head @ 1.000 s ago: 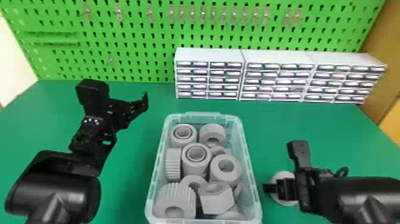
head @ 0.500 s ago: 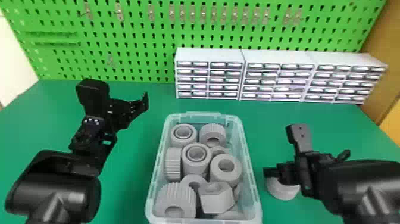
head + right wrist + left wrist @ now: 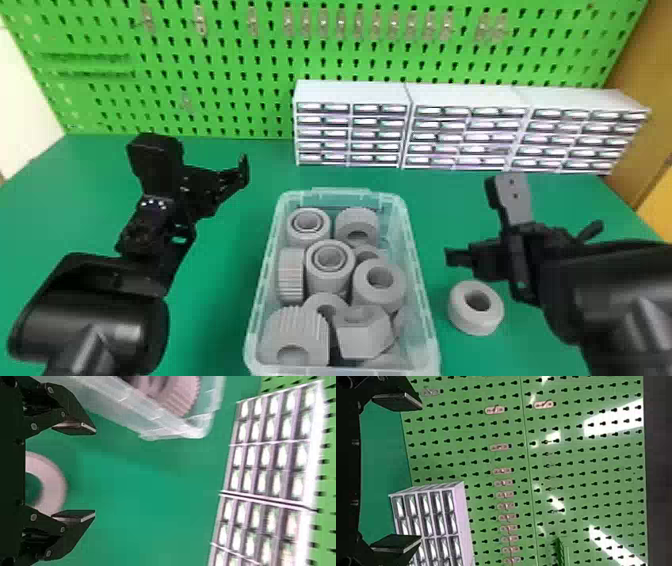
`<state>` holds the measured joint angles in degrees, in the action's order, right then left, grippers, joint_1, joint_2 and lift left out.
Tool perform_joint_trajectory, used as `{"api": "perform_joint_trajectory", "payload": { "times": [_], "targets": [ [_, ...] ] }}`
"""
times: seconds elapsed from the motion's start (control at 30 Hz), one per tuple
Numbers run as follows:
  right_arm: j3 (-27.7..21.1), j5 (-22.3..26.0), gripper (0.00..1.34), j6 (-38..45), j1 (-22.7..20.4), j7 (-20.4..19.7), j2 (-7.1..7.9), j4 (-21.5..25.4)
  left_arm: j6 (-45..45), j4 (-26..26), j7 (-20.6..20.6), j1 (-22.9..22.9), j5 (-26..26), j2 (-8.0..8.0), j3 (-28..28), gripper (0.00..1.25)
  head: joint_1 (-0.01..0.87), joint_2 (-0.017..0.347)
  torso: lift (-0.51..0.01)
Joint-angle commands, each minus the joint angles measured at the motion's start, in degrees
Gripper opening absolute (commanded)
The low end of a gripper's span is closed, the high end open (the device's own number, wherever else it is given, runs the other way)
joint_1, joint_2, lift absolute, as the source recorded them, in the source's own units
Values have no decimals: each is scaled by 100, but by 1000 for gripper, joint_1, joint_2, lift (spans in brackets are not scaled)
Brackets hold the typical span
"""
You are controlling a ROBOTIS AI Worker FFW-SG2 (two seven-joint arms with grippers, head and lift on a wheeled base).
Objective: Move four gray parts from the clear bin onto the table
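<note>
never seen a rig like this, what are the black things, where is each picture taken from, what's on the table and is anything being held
The black things are a robot's two arms, each ending in a gripper with two flat fingers. The wide picture comes from its head, looking forward and down. The other two come from cameras on its wrists and are turned sideways: one shows the left gripper, the other the right gripper.

On the green table stands a clear bin with gray parts inside. One ring-shaped gray part lies outside it, on the robot's right. Behind are white drawer units and a green pegboard.

Nothing is held: both grippers are open, with nothing gripped between their fingers.
</note>
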<state>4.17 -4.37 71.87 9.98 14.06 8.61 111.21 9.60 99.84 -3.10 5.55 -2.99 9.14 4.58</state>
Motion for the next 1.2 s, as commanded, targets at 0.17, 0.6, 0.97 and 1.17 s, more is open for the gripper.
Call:
{"api": "perform_joint_trajectory", "payload": {
  "times": [0.17, 0.6, 0.97, 1.17],
  "targets": [
    [374, -3, 821, 485, 575, 0, 0, 138, -2, 0, 2, -1, 0, 0, -1, 1135, 678, 34, -50],
    [1324, 50, 821, 1470, 1383, 0, -35, 68, 16, 0, 2, 16, 9, 0, -1, 1137, 678, 34, -50],
    [1447, 938, 822, 1698, 1524, 0, -158, -372, 68, 0, 2, 7, 27, 0, 8, 1135, 678, 34, -50],
    [1666, 885, 822, 1725, 1515, 0, -202, -503, 68, 0, -7, 7, 27, 8, 8, 1137, 678, 34, -50]
  ]
}}
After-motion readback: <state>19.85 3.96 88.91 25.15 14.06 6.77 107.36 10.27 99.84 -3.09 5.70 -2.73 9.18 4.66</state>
